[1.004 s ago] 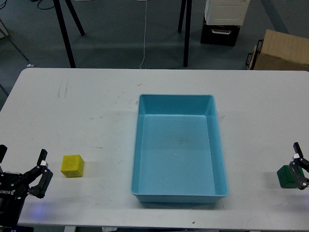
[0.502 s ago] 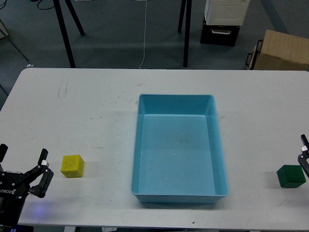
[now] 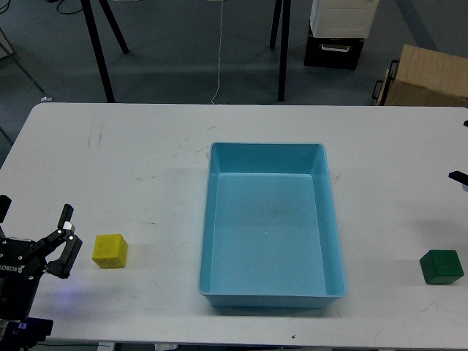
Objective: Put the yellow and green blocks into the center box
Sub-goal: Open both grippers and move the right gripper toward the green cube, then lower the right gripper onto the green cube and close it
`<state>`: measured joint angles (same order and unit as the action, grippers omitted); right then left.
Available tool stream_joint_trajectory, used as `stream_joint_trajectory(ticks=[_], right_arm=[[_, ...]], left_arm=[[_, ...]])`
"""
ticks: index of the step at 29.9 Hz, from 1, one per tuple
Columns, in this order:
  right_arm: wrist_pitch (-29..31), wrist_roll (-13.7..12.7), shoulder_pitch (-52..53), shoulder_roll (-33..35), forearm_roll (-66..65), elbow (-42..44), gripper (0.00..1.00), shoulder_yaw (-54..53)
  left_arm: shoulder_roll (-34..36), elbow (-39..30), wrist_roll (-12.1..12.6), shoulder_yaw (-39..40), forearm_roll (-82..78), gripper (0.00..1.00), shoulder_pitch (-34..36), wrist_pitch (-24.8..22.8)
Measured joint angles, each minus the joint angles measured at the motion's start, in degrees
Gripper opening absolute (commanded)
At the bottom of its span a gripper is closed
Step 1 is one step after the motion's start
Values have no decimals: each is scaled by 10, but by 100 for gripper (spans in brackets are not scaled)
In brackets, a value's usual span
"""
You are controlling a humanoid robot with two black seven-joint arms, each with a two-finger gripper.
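A yellow block (image 3: 110, 251) sits on the white table (image 3: 131, 168) at the front left. A green block (image 3: 442, 266) sits at the front right, standing free. The light blue box (image 3: 267, 147) stands in the middle, with nothing in it. My left gripper (image 3: 34, 216) is open and empty, just left of the yellow block and apart from it. Of my right gripper only a small black tip (image 3: 459, 178) shows at the right edge, well above the green block; its fingers cannot be made out.
Beyond the table's far edge are black stand legs (image 3: 99, 51), a black and white case (image 3: 336, 33) and a cardboard box (image 3: 428, 77) on the floor.
My right gripper has drawn away from the green block, up and to the right, almost out of view. The green block stays on the table. My left gripper has barely shifted.
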<state>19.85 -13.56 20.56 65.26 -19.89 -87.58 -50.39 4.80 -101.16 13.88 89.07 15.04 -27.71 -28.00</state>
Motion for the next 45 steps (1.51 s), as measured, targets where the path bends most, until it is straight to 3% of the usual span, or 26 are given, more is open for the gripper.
stream_joint_trajectory(ticks=[3,9,14,28,45], right_arm=[[14,-22,149,2,-49,3,100,164],[69,-41,401,-20,-128,13,100,451],[81,-49,501,-21,-234,5,100,575],[82,-52,437,9,-372,-61,100,636],[82,-49,381,-10,-383,-49,99,628]], left_arm=[[-1,0,1,0,-1,100,8,0],[0,0,-1,-16,-5,100,13,0],[-1,1,-3,-28,-15,100,13,0],[-1,3,-3,-33,-18,100,13,0],[-3,18,-4,-45,-34,100,12,0]])
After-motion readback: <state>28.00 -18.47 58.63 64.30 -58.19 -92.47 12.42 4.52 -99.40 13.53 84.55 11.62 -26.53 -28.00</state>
